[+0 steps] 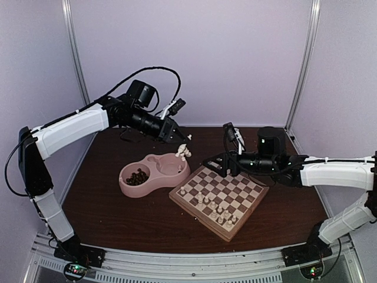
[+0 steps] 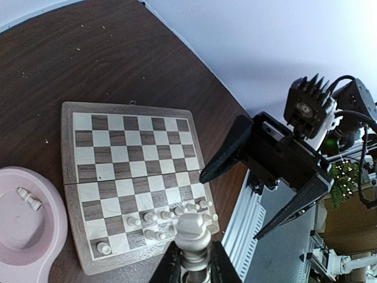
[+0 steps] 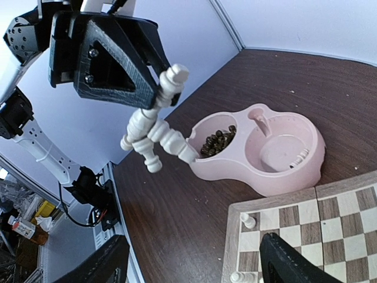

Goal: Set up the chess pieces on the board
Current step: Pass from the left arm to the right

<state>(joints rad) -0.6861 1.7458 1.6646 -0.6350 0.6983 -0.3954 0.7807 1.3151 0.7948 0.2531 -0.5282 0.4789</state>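
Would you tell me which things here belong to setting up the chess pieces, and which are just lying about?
For the job: board; placed white pieces; held white pieces in left gripper; dark pieces.
Lying about: pink dish, only a container.

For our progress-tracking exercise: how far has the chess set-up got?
Done: some white chessmen stand along one edge of the chessboard. In hand: the left gripper grips a cluster of white pieces; the right gripper is open. Left: dark pieces and a stray white piece lie in the pink dish.
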